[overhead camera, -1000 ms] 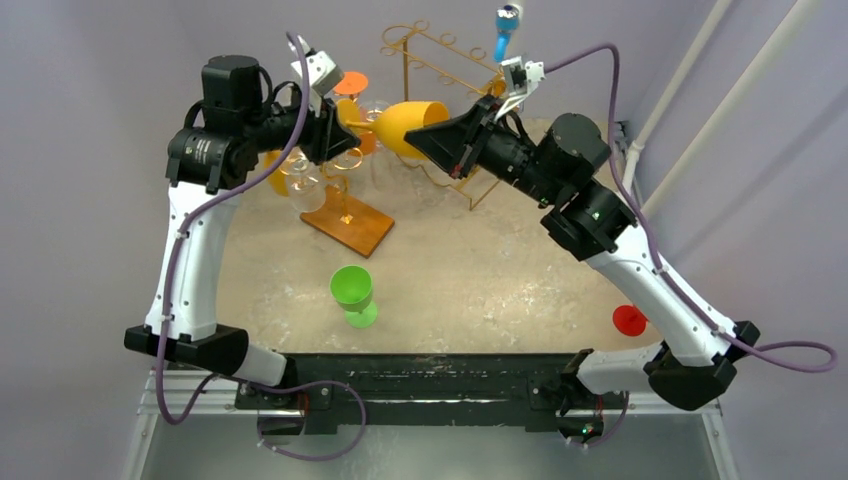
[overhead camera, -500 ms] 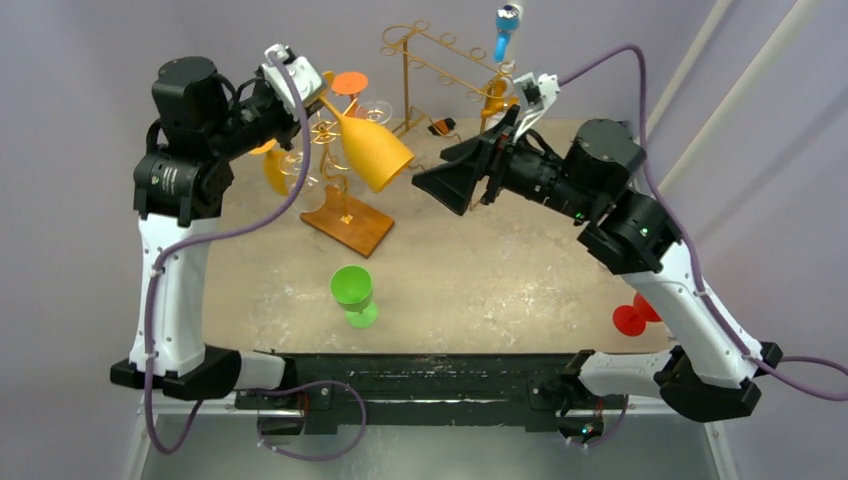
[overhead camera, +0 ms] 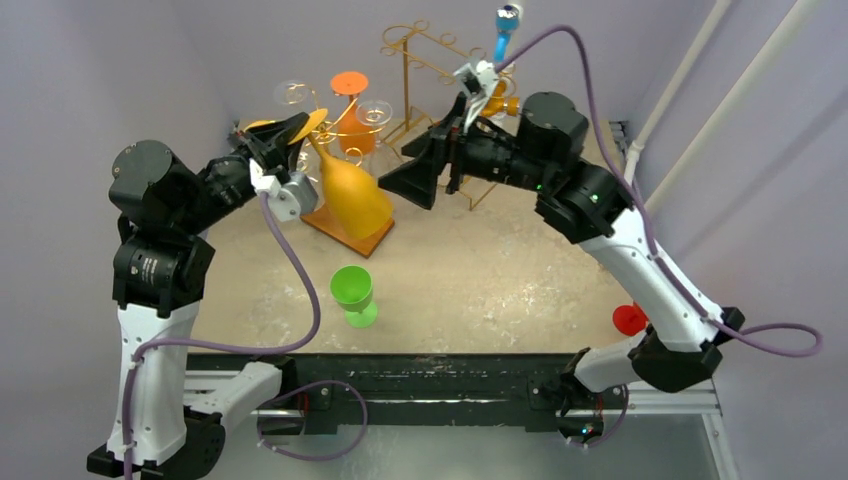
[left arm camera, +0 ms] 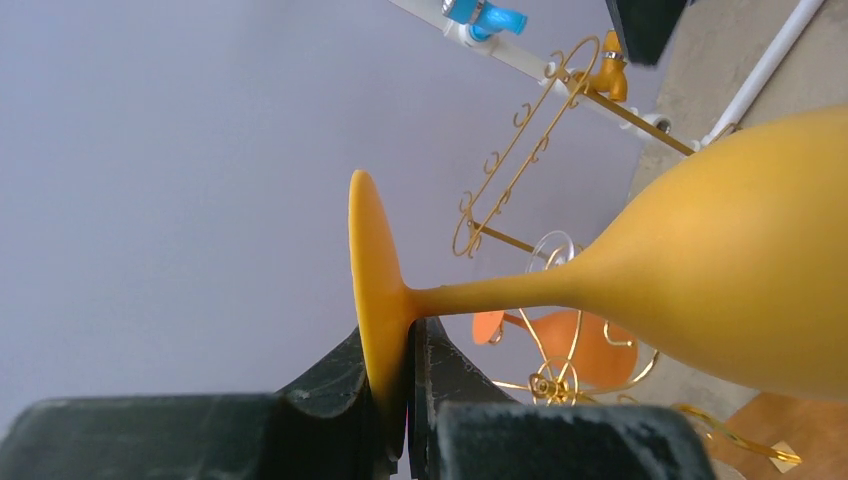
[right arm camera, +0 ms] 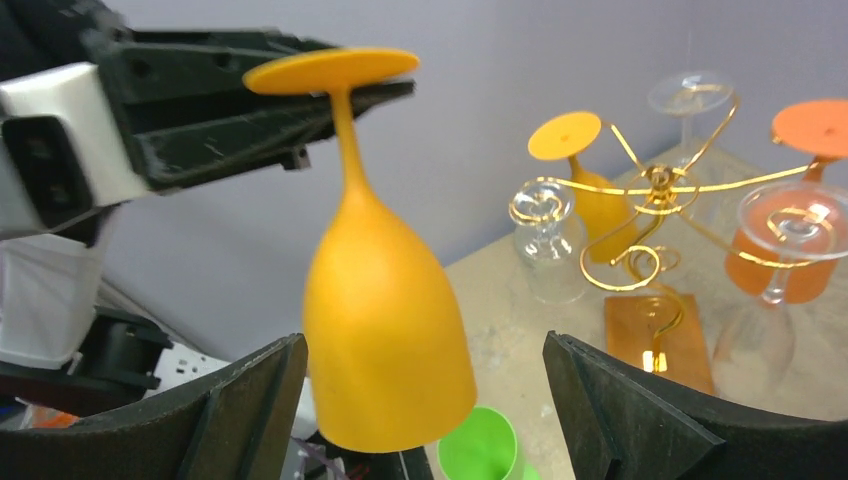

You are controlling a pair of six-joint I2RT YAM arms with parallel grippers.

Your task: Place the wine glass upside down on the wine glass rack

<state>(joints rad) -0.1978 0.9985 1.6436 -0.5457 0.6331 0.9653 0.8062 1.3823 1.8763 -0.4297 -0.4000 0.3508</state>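
Observation:
A yellow-orange wine glass (overhead camera: pixel 354 194) hangs bowl down, slightly tilted. My left gripper (overhead camera: pixel 292 130) is shut on the edge of its foot (left arm camera: pixel 372 270), both pads (left arm camera: pixel 440 365) pressed against the disc. In the top view the bowl (right arm camera: pixel 385 330) overlaps the wooden base (overhead camera: pixel 352 232) of the gold wire wine glass rack (right arm camera: pixel 655 190), where several glasses hang upside down. My right gripper (overhead camera: pixel 412 182) stands wide open just right of the bowl. In its own view the fingers (right arm camera: pixel 250 405) flank the bowl without touching it.
A green cup (overhead camera: pixel 352 290) stands on the table in front of the rack. A red cup (overhead camera: pixel 628 320) sits at the right edge behind the right arm. A second gold rack (overhead camera: pixel 430 55) and a blue object (overhead camera: pixel 505 28) stand at the back wall.
The right gripper let go of the bowl and opened wide. The left gripper closed on the foot and swung the glass from lying sideways to hanging bowl down; its arm shifted left.

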